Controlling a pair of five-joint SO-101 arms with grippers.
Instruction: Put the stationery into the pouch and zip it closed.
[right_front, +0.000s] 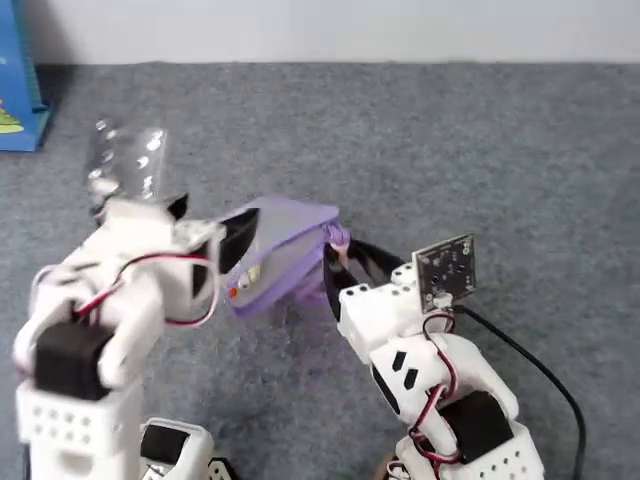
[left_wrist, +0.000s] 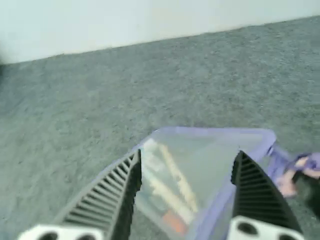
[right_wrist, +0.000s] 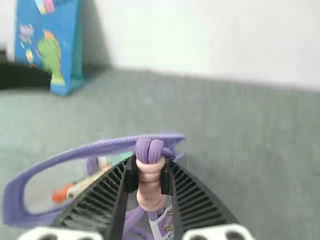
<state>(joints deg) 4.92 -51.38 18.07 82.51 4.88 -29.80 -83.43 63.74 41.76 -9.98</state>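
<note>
While the right jaws pinch its pull, open carpet rings the pouch.

The pouch is clear, glossy plastic edged with purple woven cloth; the carpet is matt and rough. The left gripper and right gripper pair smooth white plastic with ribbed black fingers.
</note>
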